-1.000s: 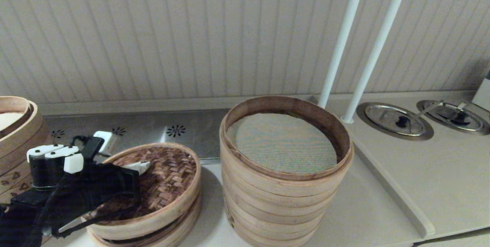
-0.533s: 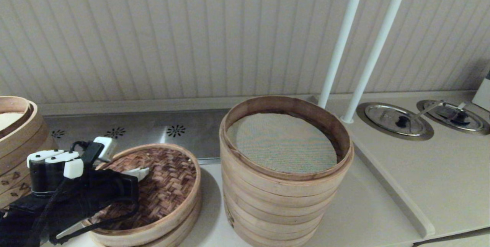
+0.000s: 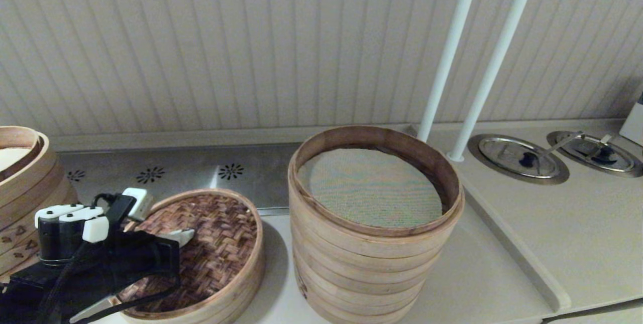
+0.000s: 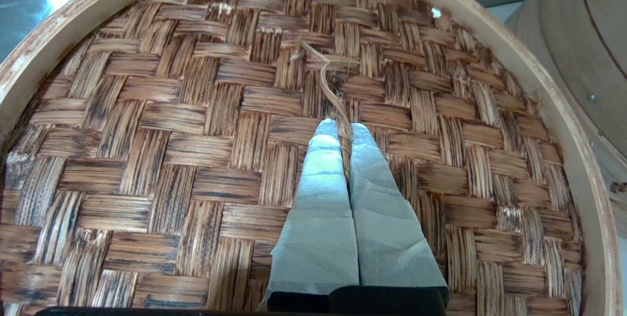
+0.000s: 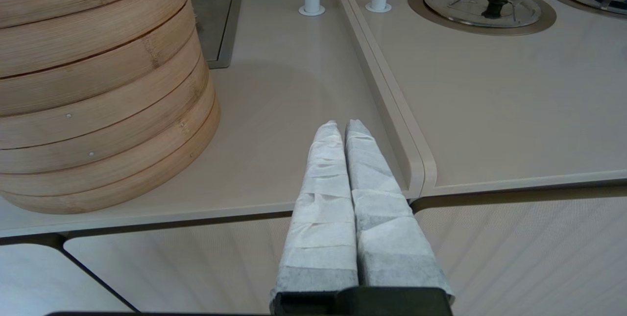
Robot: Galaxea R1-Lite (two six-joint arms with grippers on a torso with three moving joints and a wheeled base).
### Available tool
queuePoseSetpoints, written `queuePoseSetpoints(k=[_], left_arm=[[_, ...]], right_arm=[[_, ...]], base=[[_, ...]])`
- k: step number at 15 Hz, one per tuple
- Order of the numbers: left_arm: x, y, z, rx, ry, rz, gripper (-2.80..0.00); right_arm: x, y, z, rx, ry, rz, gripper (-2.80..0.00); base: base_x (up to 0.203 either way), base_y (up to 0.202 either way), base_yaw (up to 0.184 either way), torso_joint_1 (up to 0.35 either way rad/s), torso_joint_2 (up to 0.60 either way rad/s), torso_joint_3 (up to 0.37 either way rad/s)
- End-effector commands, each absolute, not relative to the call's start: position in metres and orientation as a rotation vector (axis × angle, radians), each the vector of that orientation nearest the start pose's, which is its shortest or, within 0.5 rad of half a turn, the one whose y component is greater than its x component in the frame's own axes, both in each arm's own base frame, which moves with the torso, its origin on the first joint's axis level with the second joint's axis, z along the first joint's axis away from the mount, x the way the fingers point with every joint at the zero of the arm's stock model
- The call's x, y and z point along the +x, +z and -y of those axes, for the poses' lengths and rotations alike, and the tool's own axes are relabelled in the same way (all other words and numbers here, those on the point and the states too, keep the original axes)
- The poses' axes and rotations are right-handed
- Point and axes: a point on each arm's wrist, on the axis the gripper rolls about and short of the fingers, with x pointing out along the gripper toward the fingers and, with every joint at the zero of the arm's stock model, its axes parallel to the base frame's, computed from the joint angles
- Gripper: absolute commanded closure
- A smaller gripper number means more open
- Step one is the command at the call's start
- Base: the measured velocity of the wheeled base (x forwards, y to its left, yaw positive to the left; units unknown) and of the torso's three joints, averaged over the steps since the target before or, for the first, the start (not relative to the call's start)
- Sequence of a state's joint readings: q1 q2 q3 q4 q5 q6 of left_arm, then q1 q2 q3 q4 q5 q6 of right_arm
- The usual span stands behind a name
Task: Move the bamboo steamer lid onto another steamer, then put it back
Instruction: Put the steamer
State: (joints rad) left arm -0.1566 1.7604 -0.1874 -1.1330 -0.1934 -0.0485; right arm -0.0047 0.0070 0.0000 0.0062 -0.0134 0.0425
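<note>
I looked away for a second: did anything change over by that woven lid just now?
The left hand, shut on the loop handle of the bamboo steamer lid, lowered the lid, which went from tilted over the low tray to almost level on it. The tall steamer and the right hand, shut and idle by the counter edge, did not move.

Pale wall (image 3: 251,47) of narrow vertical grooved panels behind. Two white poles (image 3: 452,47) rising slantwise from the beige surface (image 3: 562,223), their round bases beside a raised seam (image 5: 392,105) running front to back. Two round steel lids (image 3: 520,158) sunk flush at far right. Steel panel (image 3: 201,168) with small flower-shaped perforations along the wall's foot. Soft, even light.
</note>
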Motion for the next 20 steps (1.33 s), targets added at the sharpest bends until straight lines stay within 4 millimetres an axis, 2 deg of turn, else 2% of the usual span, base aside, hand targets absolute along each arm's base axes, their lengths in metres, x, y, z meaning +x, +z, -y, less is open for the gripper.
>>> queuePoseSetpoints(k=[1,9,10,14,16,18,20], left_arm=[[0.222,0.074,0.039,-0.059,-0.333,-0.457,0.00],[0.223,0.070,0.039,-0.058,-0.330,-0.482,0.00],[0.223,0.070,0.039,-0.056,-0.330,-0.481,-2.80],[0.222,0.071,0.039,-0.056,-0.330,-0.476,-2.80],[0.222,0.078,0.039,-0.053,-0.330,-0.441,-2.80],[0.222,0.093,0.039,-0.052,-0.327,-0.376,-2.80],[0.216,0.117,0.036,-0.046,-0.300,-0.303,-2.80]], right_arm=[[-0.022,0.074,0.000,0.043,-0.019,-0.016,0.00],[-0.022,0.074,0.000,0.043,-0.019,-0.016,0.00],[-0.022,0.074,0.000,0.043,-0.019,-0.016,0.00],[-0.022,0.074,0.000,0.043,-0.019,-0.016,0.00],[-0.022,0.074,0.000,0.043,-0.019,-0.016,0.00],[-0.022,0.074,0.000,0.043,-0.018,-0.016,0.00],[-0.022,0.074,0.000,0.043,-0.019,-0.016,0.00]], base=[[0.000,0.000,0.000,0.000,0.00,0.000],[0.000,0.000,0.000,0.000,0.00,0.000],[0.000,0.000,0.000,0.000,0.00,0.000],[0.000,0.000,0.000,0.000,0.00,0.000],[0.000,0.000,0.000,0.000,0.00,0.000],[0.000,0.000,0.000,0.000,0.00,0.000],[0.000,0.000,0.000,0.000,0.00,0.000]])
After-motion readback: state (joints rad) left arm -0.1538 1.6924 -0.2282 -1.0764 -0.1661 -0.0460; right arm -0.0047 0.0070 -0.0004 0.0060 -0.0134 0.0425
